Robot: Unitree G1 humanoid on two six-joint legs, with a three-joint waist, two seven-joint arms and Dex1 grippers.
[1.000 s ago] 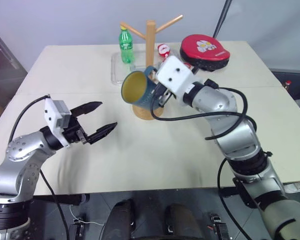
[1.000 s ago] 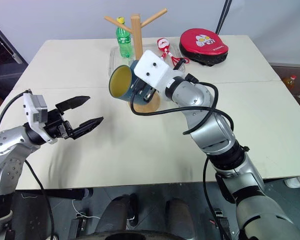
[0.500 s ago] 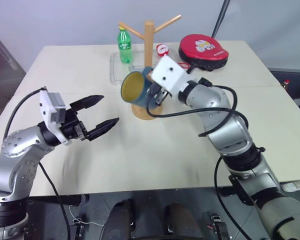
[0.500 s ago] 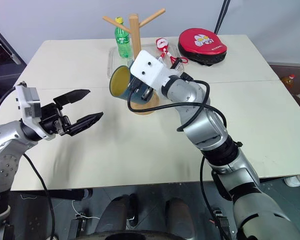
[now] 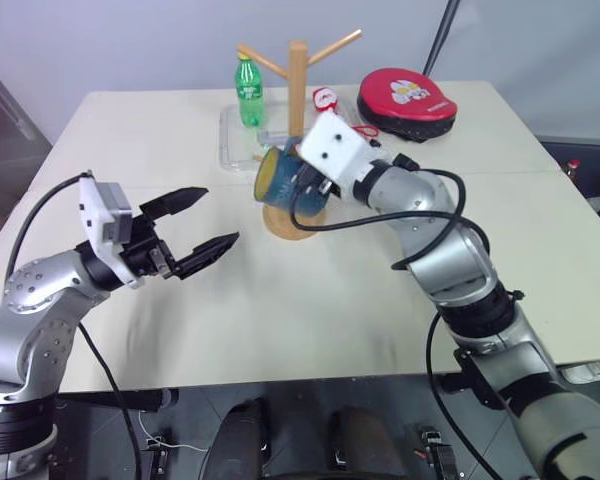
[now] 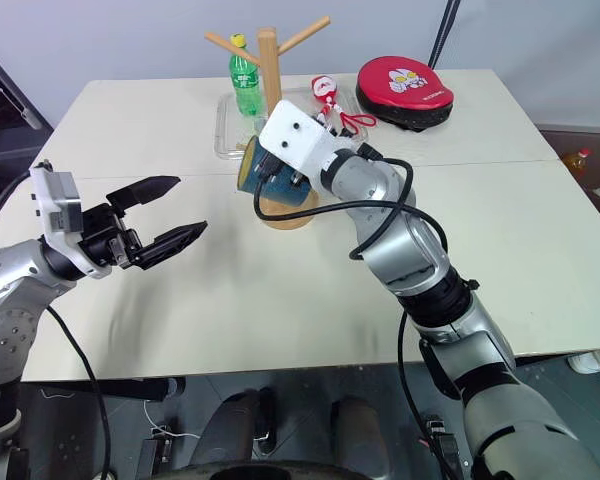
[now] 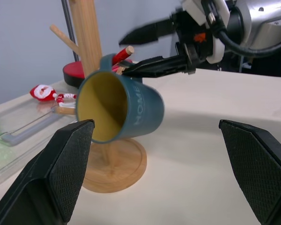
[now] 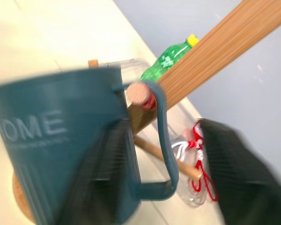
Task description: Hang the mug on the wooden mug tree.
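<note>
At the upper middle of the frame the mug point(image 7: 119, 110) hangs tilted by its handle on a peg of the wooden mug tree point(image 5: 298, 100). My right claw point(image 7: 136, 50) is spread open beside it, gripping nothing; my left claw point(image 5: 208, 222), lower left, gapes empty.

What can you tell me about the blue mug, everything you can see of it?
The mug is teal-blue outside and yellow inside, glossy like ceramic, with pale "HOME" lettering on its side. It hangs tilted on the mug tree, mouth facing sideways, its loop handle hooked over a red-tipped peg, above the round base and clear of the table. The right gripper is beside the handle, its fingers apart and no longer pinching it.
</note>
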